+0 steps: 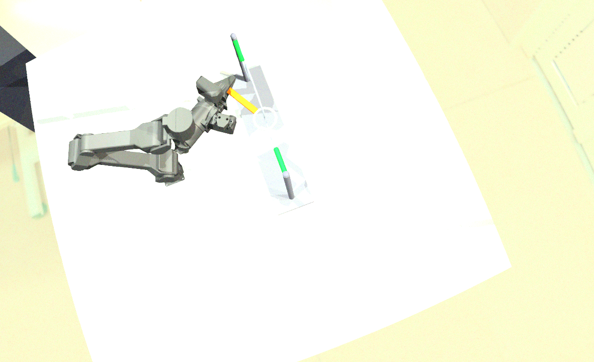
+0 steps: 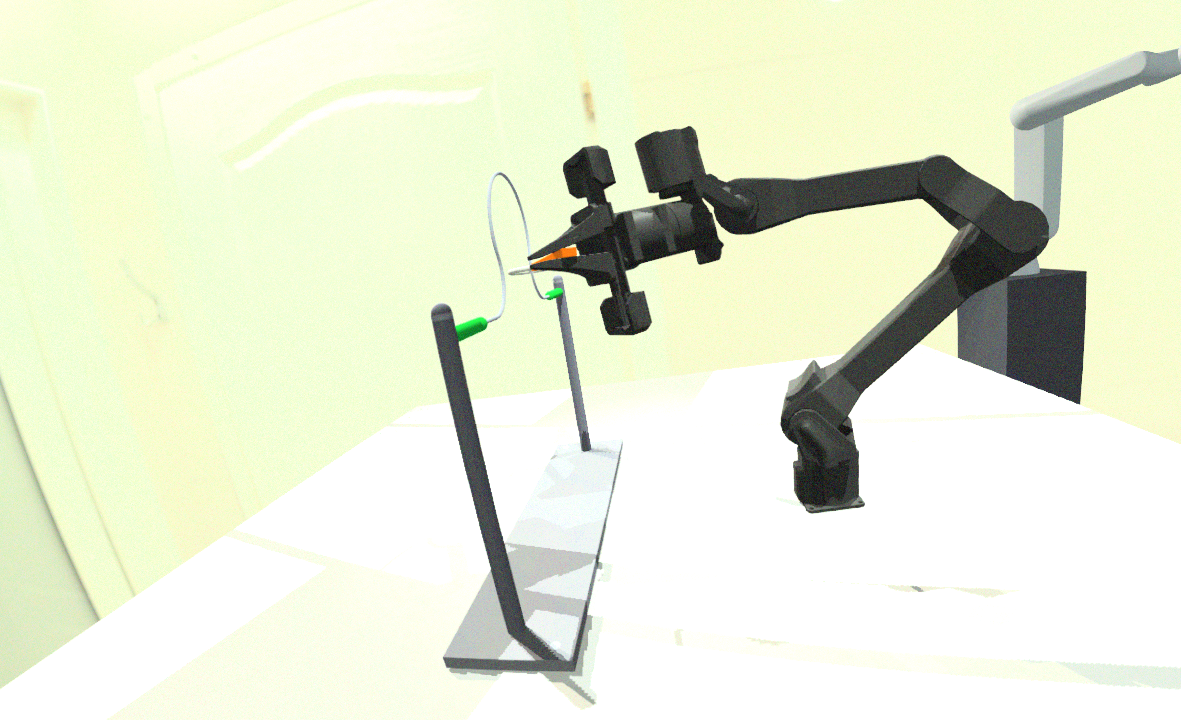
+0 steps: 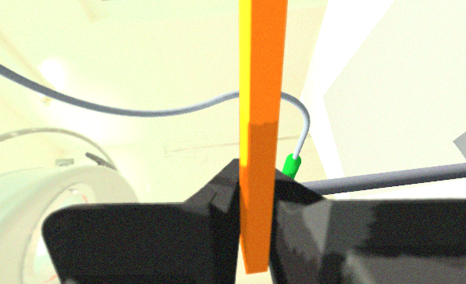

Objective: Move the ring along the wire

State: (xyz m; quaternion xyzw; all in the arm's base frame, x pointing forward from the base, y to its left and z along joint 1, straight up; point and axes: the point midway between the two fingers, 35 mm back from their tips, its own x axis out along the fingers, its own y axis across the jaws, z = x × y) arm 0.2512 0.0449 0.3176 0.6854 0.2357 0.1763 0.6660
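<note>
So the end effector [image 1: 232, 79] [image 2: 531, 262] [image 3: 257, 173] is clamped on the orange handle [image 1: 242, 100] [image 2: 558, 257] [image 3: 263, 118], a straight, flat-sided bar. The pale ring [image 1: 275, 119] [image 2: 518, 272] is up around the thin grey stretch of the wire [image 1: 255, 90] [image 2: 490, 223] [image 3: 146, 113], between the green ends, and from above the wire looks threaded through it. Can't tell if they touch.

Stuff in the way: that tall smooth loop, plus a far post [image 1: 245, 72] [image 2: 573, 367] [image 3: 394, 177] and a near post [image 1: 288, 186] [image 2: 478, 465], both dark, round and dome-topped. They stand on a flat grey base board [image 2: 558, 501] on the white surface [image 1: 289, 279] [image 2: 710, 573] [image 3: 335, 59]. There's also a pale, rounded second arm [image 2: 1086, 89] [image 3: 98, 185] on a dark boxy pedestal [image 1: 1, 63] [image 2: 1046, 331] in back.
</note>
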